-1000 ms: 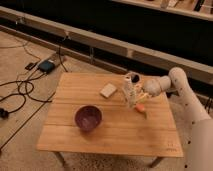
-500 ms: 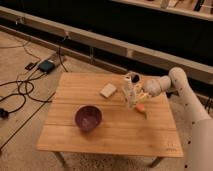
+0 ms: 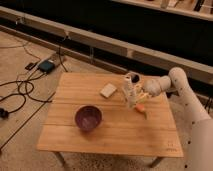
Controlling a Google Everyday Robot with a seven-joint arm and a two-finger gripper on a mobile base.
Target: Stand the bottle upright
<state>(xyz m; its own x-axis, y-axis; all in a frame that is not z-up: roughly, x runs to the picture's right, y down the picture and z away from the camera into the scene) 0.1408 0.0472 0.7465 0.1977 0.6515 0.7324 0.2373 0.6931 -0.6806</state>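
Leftward, on the floor: dark cables [image 3: 22,90] looped loose, with a small teal box [image 3: 46,66] at about 10 o'clock from the wooden table [image 3: 115,135]. On the table, working across:

- Purple bowl [image 3: 88,118] sat open side up in the left half, toward the 7 o'clock corner.
- Cream block [image 3: 108,90] lay flat at 1 o'clock from the bowl, well apart from it.
- The bottle [image 3: 128,94] stood close to upright near the 12 o'clock edge, just right of the block, base down on the wood.
- Pale cup [image 3: 133,78] with a dark inside stood just behind the bottle, at its 12 o'clock. Could not tell if they touched.
- Gripper [image 3: 136,95] came in at the bottle's 3 o'clock side, fingers drawn narrow beside the bottle's body.
- Small orange object [image 3: 141,107] lay on the table at 5 o'clock from the bottle, just under the gripper.
- White arm [image 3: 180,85] ran off past the table's 3 o'clock edge.
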